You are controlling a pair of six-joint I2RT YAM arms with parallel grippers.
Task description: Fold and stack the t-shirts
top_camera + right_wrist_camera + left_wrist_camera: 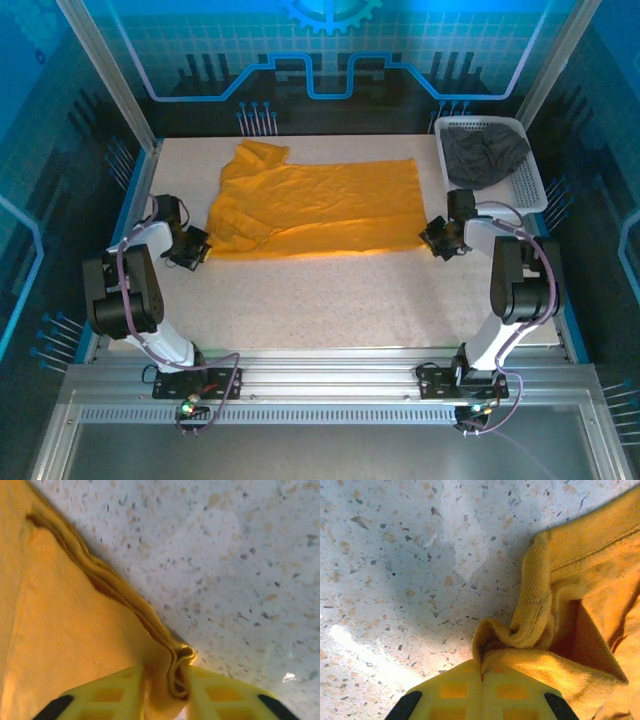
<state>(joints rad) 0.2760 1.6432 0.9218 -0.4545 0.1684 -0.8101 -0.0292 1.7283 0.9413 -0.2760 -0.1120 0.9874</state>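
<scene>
An orange-yellow t-shirt [315, 205] lies spread across the middle of the table, its left part rumpled. My left gripper [195, 248] sits at the shirt's near left corner, shut on a pinch of its hem [492, 640]; the yellow fingers [455, 690] meet with fabric squeezed between them. My right gripper [436, 240] is at the near right corner, closing on the folded edge [177, 672] of the same shirt, the cloth bunched between its fingers [220, 690]. A dark grey t-shirt [483, 153] lies crumpled in the white basket.
The white mesh basket [530, 185] stands at the back right corner of the speckled table [330, 300]. Blue panel walls and metal posts ring the table. Bare tabletop stretches between the shirt and the arms' bases.
</scene>
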